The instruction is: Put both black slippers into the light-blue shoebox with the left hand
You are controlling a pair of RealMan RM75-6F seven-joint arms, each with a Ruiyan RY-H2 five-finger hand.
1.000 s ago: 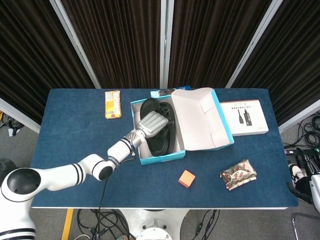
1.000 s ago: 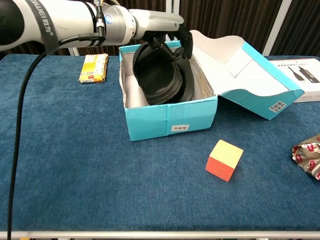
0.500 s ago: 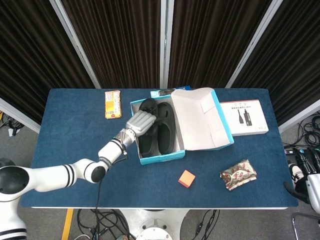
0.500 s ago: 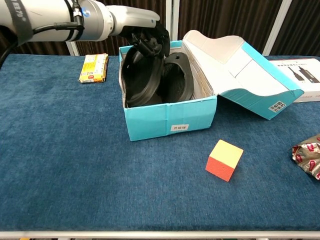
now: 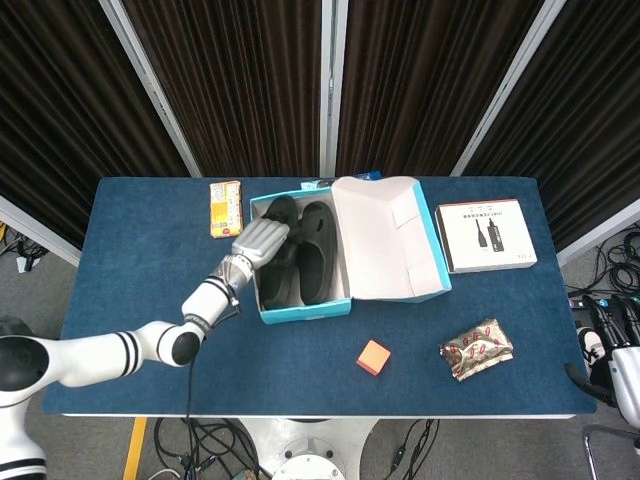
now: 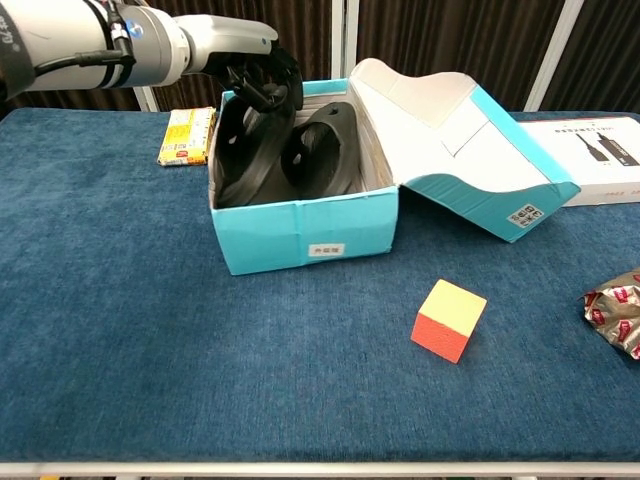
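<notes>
The light-blue shoebox (image 5: 300,310) (image 6: 300,235) stands open at mid-table, its lid (image 5: 385,240) (image 6: 450,130) thrown back to the right. Both black slippers are inside it. One slipper (image 5: 277,268) (image 6: 243,150) stands on its edge against the box's left wall. The other slipper (image 5: 320,250) (image 6: 325,150) leans beside it toward the right. My left hand (image 5: 258,240) (image 6: 255,72) is over the box's left rim, its fingers curled around the top of the upright slipper. My right hand shows at the right edge of the head view.
A yellow snack packet (image 5: 226,208) (image 6: 188,136) lies left of the box. An orange-yellow cube (image 5: 373,356) (image 6: 449,320) sits in front of it. A crumpled foil packet (image 5: 476,349) (image 6: 615,310) and a white product box (image 5: 488,235) (image 6: 600,160) lie to the right.
My left hand moved left with the slipper, which tipped further up onto its edge against the left wall. The whole shoebox slid left with it.
</notes>
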